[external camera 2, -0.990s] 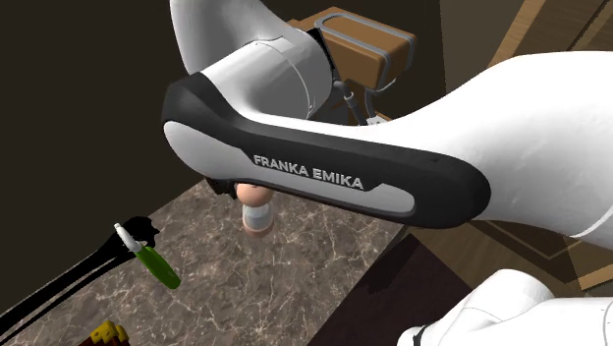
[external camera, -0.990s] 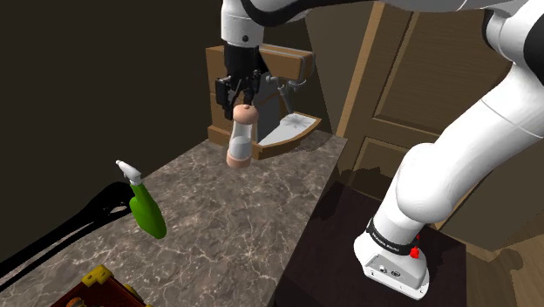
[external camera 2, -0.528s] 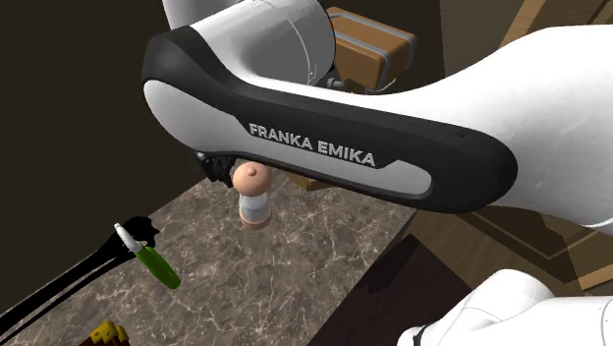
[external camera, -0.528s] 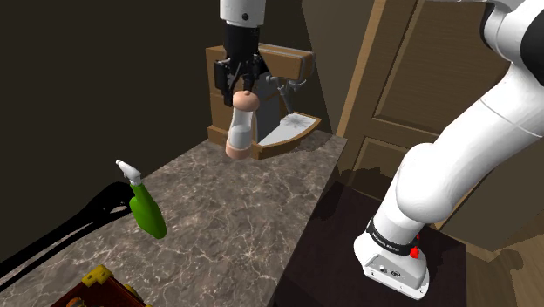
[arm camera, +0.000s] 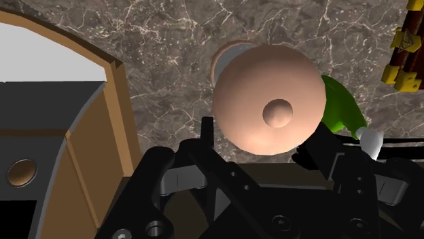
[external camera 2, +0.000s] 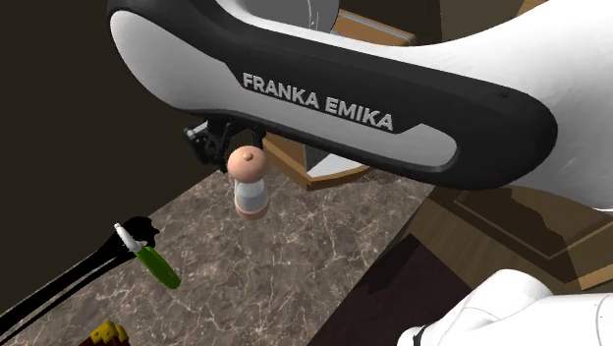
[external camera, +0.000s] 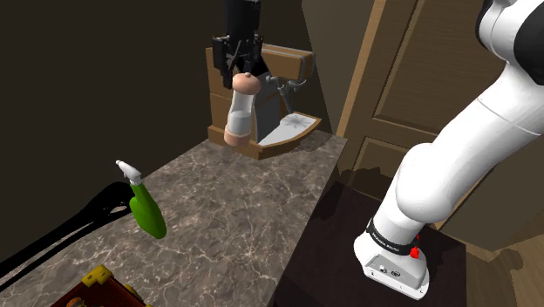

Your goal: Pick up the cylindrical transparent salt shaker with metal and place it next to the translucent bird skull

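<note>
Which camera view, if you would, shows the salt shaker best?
Second exterior view: the salt shaker appears close, top to bottom, over the counter. The shoulder view has it farther off before a wood-cased coffee machine; the wrist view looks onto its cap.

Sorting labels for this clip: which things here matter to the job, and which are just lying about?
In the job: gripper, salt shaker, black long shape, likely the bird skull.
Lying about: green spray bottle, wood-cased coffee machine.

spray bottle (arm camera: 342,108) — half hidden, behind salt shaker (arm camera: 268,98)
</note>
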Controlling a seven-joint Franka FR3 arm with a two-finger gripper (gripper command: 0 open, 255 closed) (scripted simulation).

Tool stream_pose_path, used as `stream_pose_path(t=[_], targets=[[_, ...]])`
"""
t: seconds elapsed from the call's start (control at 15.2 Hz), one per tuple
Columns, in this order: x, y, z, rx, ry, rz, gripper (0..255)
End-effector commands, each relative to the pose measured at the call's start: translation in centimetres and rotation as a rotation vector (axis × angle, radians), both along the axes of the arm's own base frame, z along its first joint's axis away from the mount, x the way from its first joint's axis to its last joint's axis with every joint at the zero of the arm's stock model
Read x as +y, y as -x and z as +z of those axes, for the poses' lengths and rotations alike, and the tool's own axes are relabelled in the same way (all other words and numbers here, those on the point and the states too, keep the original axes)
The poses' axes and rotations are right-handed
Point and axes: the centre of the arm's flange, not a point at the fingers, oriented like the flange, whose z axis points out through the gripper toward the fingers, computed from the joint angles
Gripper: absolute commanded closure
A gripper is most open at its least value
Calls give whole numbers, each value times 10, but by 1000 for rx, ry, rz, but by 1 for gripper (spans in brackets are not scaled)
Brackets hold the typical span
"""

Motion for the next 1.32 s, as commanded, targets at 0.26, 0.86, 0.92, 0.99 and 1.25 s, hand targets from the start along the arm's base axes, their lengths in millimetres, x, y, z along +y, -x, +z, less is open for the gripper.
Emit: stream_pose_path(t=[0.26, 0.86, 0.92, 0.99, 1.25], targets=[[52, -5, 8, 0, 0, 0, 255], [170, -14, 9, 0, 0, 0, 255], [183, -15, 9, 0, 0, 0, 255], [197, -16, 9, 0, 0, 0, 255], [249, -20, 10, 0, 0, 0, 255]])
